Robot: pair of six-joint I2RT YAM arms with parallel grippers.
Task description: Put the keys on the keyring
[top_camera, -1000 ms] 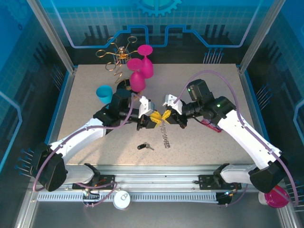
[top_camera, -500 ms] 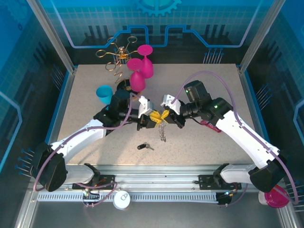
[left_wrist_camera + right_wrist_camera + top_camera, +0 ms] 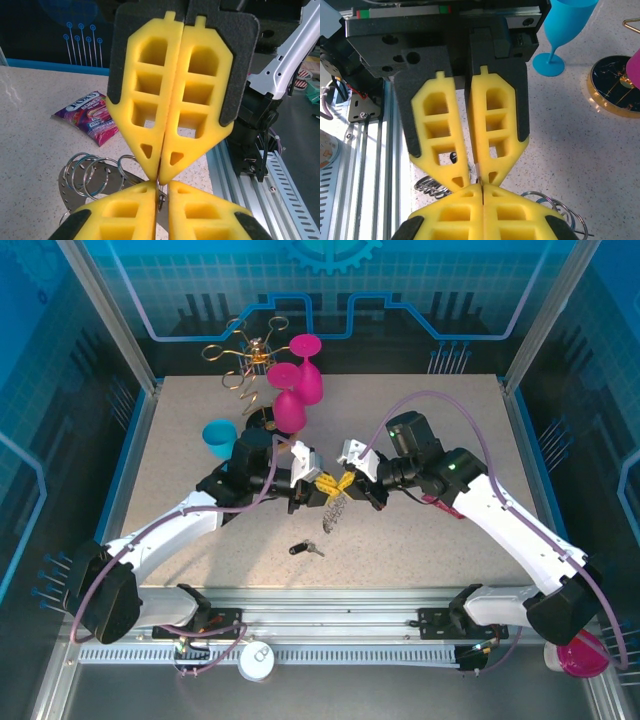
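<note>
Near the middle of the counter (image 3: 430, 420) the left end effector (image 3: 325, 489) and right end effector (image 3: 347, 484) meet tip to tip, both raised above the surface; the left is closing, its yellow pads still slightly apart, and the right is clenched, its pads pressed together, on the keyring (image 3: 331, 517), which hangs just below their meeting point, at 6 o'clock from it

From the left wrist, the left end effector (image 3: 161, 186) sits at the bottom and the right end effector (image 3: 162, 172) points down from 12 o'clock, with a thin bit of metal pinched where the tips meet; silvery loops of the keyring (image 3: 92, 170) spread out at 9 o'clock of the tips, and a purple packet (image 3: 92, 117) lies on the counter beyond them

From the right wrist, more loops of the keyring (image 3: 555, 207) show at 4 o'clock of the right end effector (image 3: 481, 187)

The keys (image 3: 306, 549) lie flat on the counter, apart from both end effectors, at 7 o'clock from the keyring; a blue goblet (image 3: 219, 437) stands at 10 o'clock of the left end effector, and pink goblets (image 3: 297, 390) at 11 o'clock
</note>
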